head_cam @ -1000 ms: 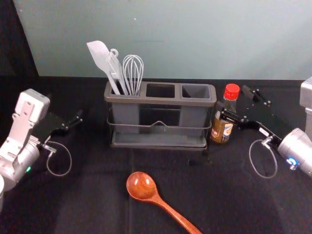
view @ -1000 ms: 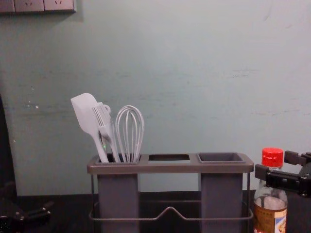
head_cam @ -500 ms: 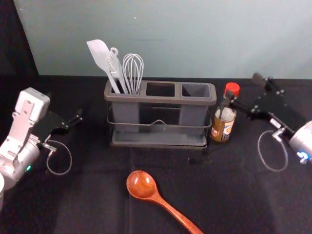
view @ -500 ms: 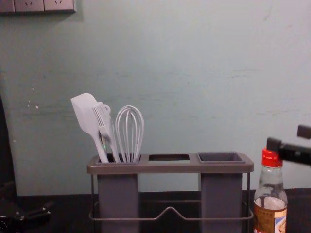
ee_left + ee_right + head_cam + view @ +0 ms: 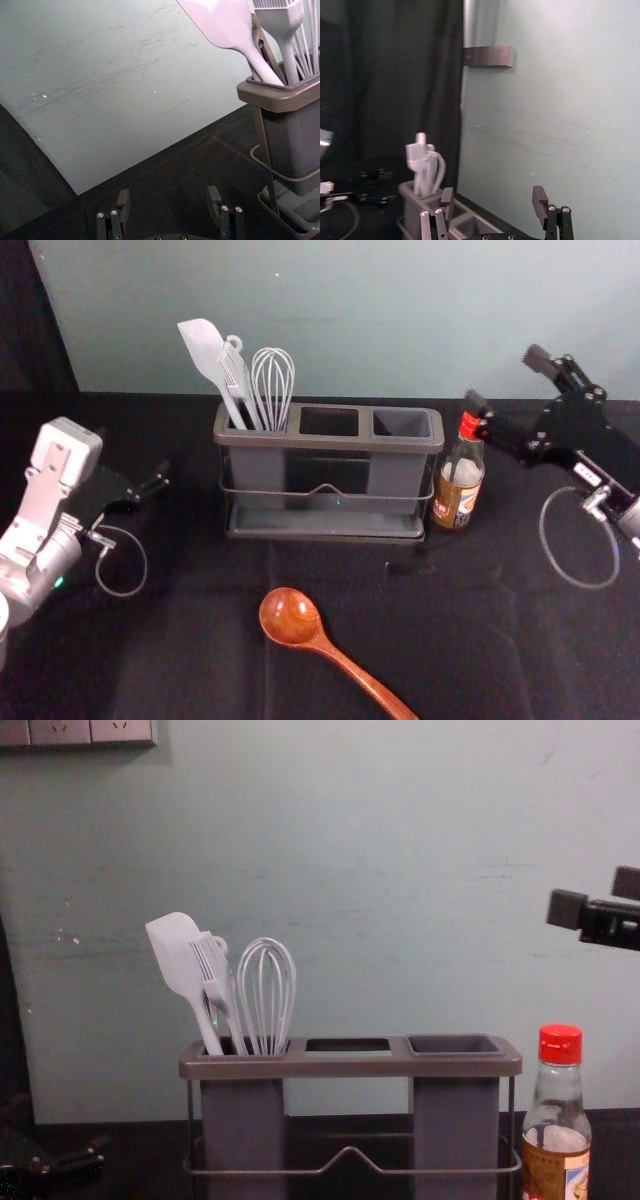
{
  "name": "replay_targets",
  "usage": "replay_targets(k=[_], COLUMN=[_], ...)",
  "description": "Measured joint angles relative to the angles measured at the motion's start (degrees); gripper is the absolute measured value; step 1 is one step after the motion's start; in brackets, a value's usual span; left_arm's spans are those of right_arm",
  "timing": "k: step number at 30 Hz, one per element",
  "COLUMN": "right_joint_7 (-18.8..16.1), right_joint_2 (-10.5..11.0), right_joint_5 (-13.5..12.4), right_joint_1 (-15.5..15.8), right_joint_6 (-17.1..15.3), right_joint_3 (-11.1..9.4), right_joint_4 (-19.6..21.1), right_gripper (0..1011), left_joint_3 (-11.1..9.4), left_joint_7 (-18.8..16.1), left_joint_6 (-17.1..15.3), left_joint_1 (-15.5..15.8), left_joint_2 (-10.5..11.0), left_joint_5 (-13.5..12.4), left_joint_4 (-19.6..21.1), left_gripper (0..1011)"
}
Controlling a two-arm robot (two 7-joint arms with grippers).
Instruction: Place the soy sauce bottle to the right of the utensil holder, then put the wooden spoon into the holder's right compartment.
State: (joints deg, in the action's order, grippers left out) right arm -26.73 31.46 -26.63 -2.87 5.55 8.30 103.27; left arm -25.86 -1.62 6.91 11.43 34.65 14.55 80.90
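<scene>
Bottle (image 5: pixel 457 503) upright at right of holder (image 5: pixel 330 444)

We see the pale wall (image 5: pixel 360 320) behind a table (image 5: pixel 200 640) covered in black cloth. On the cloth, the holder stands with its long side toward us.

Our right gripper (image 5: pixel 507 381) hangs over the right side; in the chest view we see it above the bottle and apart from it. Its fingers are spread wide, with nothing between them. Our left gripper (image 5: pixel 132 456) is parked to the left of the holder, also wide open and holding nothing.

The bottle stands on its base just beside the holder's right end, red cap up; we cannot tell whether the two touch.

Our wooden spoon (image 5: pixel 324 646) lies on the cloth in front of the holder, bowl toward it, handle slanting toward us and to the right.

In the left compartment we find the spatula (image 5: pixel 205 352), leaning left, then the whisk (image 5: pixel 272 390), wires up, and the brush (image 5: pixel 236 380) between them, bristles up.
</scene>
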Motion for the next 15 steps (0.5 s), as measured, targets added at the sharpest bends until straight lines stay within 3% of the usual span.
replay_targets(k=[7, 10, 11, 15], right_joint_7=[0.1, -1.0, -1.0, -1.9], right_joint_2=[2.1, 3.2, 3.2, 3.8], right_joint_5=[4.0, 5.4, 5.4, 6.5], right_joint_1=[1.0, 0.9, 0.9, -0.1], right_joint_6=[-2.1, -3.7, -3.7, -7.3], right_joint_3=[3.2, 5.8, 5.8, 9.5], right_joint_4=[5.2, 7.0, 7.0, 8.5], right_gripper=[1002, 1002, 1002, 1002], left_joint_3=[0.0, 0.0, 0.0, 0.0], left_joint_7=[0.0, 0.0, 0.0, 0.0], left_joint_6=[0.0, 0.0, 0.0, 0.0], left_joint_1=[0.0, 0.0, 0.0, 0.0], left_joint_2=[0.0, 0.0, 0.0, 0.0], left_joint_5=[0.0, 0.0, 0.0, 0.0], left_joint_4=[0.0, 0.0, 0.0, 0.0], left_gripper=[1005, 1005, 1005, 1005])
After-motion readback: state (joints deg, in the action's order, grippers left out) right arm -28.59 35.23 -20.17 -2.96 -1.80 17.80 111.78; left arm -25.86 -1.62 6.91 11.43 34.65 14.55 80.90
